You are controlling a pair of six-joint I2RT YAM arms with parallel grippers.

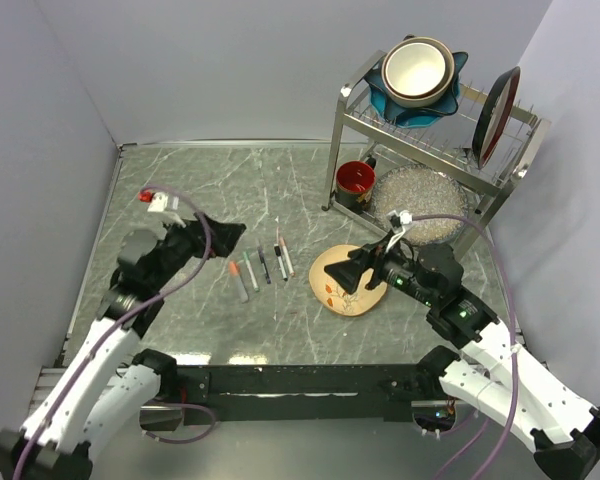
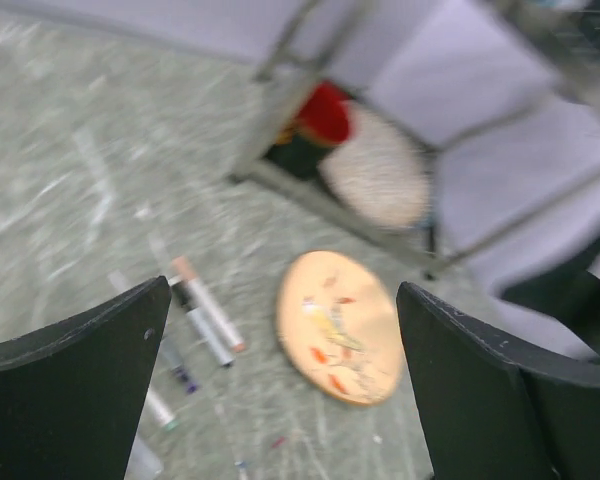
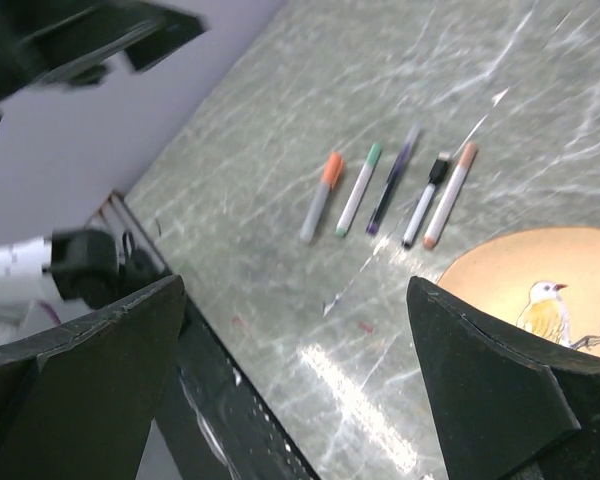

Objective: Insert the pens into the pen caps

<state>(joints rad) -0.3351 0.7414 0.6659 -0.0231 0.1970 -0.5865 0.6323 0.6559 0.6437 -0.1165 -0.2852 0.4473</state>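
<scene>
Several pens (image 1: 263, 266) lie side by side in a row on the marble table, left of the bird plate. In the right wrist view the pens (image 3: 392, 180) show coloured pen caps on their upper ends; the orange cap (image 3: 332, 168) is the clearest, and it also shows from above (image 1: 234, 268). The left wrist view is blurred and catches the pens (image 2: 208, 315) at its lower left. My left gripper (image 1: 228, 236) (image 2: 285, 290) hovers open just left of the row, holding nothing. My right gripper (image 1: 352, 275) (image 3: 298, 283) is open and empty over the plate's left edge.
A round tan plate (image 1: 348, 290) with a bird painted on it lies right of the pens. At the back right stands a metal dish rack (image 1: 345, 120) with stacked bowls (image 1: 417, 70) and an upright plate (image 1: 495, 115). A red cup (image 1: 355, 180) and a textured clear dish (image 1: 420, 205) sit beneath it.
</scene>
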